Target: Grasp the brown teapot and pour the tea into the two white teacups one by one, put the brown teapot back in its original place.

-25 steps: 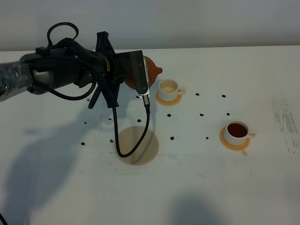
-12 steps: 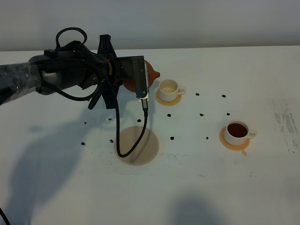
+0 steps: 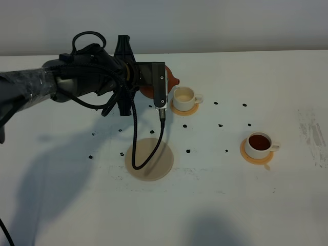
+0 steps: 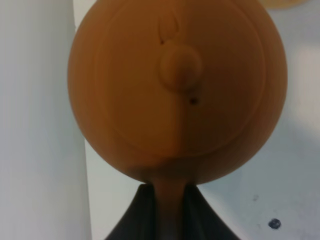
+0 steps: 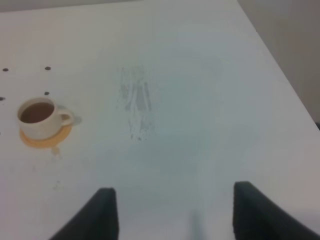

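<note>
1. Clamps left gripper [image 4: 167,200] narrow on the handle of the brown teapot [image 4: 177,85], aloft at twelve o'clock from the beige mat [image 3: 154,174].
2. Tip slowly, spout just over the pale teacup [image 3: 184,96] at one o'clock (skips the dark-filled teacup [image 3: 259,144] at three).
3. Leaves right gripper [image 5: 175,210] wide, empty, above scuffed white table [image 3: 230,205]; plain wall [image 3: 205,25] behind.

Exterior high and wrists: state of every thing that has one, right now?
brown teapot, off its mat, lid on, held by its handle.
left tool, shut on the teapot handle.
right tool, open, empty.
teacup by the teapot, upright, no dark tea showing.
other teacup, upright, holds dark tea.
beige mat, nothing on it.
</note>
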Motion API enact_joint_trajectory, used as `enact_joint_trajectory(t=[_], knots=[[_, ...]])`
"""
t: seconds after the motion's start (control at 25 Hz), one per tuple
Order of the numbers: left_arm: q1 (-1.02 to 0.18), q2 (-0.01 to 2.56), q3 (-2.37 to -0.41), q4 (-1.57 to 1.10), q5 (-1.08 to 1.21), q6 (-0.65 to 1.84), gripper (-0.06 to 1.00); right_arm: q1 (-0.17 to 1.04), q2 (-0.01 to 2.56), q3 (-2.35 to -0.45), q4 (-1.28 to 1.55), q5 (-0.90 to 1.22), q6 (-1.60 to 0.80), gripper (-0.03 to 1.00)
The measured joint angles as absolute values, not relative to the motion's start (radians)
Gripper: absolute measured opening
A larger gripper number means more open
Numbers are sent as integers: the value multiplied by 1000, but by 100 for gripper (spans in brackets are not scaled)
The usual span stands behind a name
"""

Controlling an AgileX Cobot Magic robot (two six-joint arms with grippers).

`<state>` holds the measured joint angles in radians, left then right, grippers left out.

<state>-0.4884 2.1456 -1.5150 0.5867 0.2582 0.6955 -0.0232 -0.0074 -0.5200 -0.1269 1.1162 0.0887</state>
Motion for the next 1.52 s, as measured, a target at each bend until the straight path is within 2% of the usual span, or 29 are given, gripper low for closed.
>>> enact_joint_trajectory(t=[1.52], knots=[[-517, 2183, -1546, 898, 200, 695, 10, -23, -7, -520, -127, 1115, 89, 50]])
